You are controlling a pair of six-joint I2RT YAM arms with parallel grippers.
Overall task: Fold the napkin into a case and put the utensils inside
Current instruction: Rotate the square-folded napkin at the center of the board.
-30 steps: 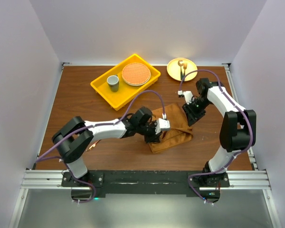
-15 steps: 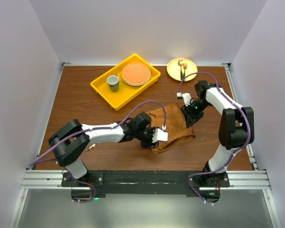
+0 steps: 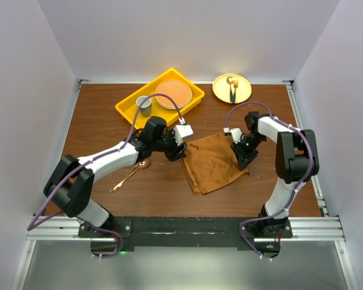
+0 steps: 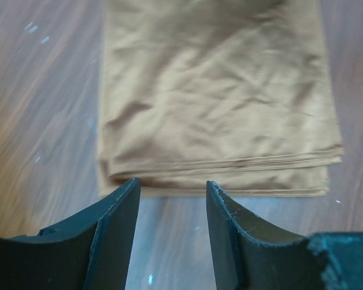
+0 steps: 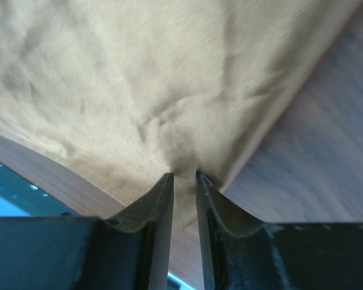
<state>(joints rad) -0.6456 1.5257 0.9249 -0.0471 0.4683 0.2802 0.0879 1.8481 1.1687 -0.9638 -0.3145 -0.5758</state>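
Observation:
The rust-brown napkin (image 3: 213,162) lies folded in stacked layers on the table, a broad rectangle, and fills the left wrist view as the napkin (image 4: 218,96). No separate case is in view. My left gripper (image 3: 179,151) hovers just off the cloth's left edge, and in its own view the left gripper (image 4: 172,196) is open and empty. My right gripper (image 3: 242,158) sits at the napkin's right edge. In the right wrist view the right gripper (image 5: 183,181) is shut on a pinch of the napkin (image 5: 169,78). The copper spoon (image 3: 132,173) lies on the wood under the left arm.
A yellow tray (image 3: 128,110) at the back holds a grey cup (image 3: 144,104) and a woven orange plate (image 3: 172,93). A small yellow plate (image 3: 221,92) at the back right carries a dark-handled utensil (image 3: 232,90). White walls close in the table (image 3: 97,127).
My left gripper opened, let go of the napkin and drew back to the left, uncovering the spoon. The cloth settled flatter. My right gripper came down and closed on the right edge.

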